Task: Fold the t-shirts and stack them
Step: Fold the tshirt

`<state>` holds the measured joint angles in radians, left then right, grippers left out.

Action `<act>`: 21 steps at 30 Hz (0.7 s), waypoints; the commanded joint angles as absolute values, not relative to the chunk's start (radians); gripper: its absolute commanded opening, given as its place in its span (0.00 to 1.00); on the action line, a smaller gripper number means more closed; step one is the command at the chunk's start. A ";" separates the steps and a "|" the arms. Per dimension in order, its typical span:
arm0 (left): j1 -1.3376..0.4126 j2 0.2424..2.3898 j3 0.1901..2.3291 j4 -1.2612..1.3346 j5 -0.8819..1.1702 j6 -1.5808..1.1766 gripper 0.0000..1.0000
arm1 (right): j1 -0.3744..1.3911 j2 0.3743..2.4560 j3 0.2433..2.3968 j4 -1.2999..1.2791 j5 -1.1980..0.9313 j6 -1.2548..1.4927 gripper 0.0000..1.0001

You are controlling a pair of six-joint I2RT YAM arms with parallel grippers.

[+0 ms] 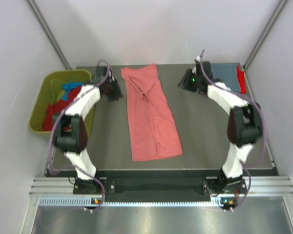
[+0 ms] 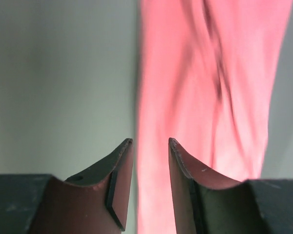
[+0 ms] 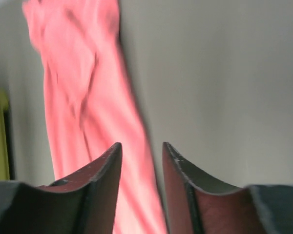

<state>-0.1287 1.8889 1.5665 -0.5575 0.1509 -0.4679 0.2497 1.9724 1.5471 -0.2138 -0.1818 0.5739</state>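
Grey bench (image 1: 205, 146) carries the salmon-pink t-shirt (image 1: 151, 114) as a long strip from 12 to 6 o'clock, left tool (image 1: 113, 92) at 10 and right tool (image 1: 188, 82) at 2 both part-open, empty; next, seemingly, pinching its far corners for a crosswise fold.

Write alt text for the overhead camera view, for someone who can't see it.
A long pink shirt, folded into a strip, lies down the middle of a dark table. The left tool and right tool are open beside its far end, holding nothing. A green bin holding red and blue clothes sits at left.
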 commanded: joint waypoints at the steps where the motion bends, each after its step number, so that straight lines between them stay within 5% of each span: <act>1: -0.256 1.683 1.326 -0.641 0.207 -0.501 0.40 | 0.281 1.765 1.351 -0.459 -0.229 0.448 0.41; 4: -0.380 1.475 1.014 -0.543 0.253 -0.601 0.42 | 0.297 1.573 1.082 -0.456 -0.255 0.436 0.46; 8: -0.587 1.365 0.865 -0.544 0.134 -0.710 0.45 | 0.321 1.331 0.800 -0.434 -0.275 0.463 0.53; 21: -0.761 1.212 0.603 -0.503 0.020 -0.954 0.50 | 0.479 1.278 0.624 -0.354 -0.299 0.494 0.53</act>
<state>-0.7418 1.2270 0.6231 -0.5293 0.0608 -0.8303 0.4629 1.2774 0.6533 -0.4095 -0.2932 0.4824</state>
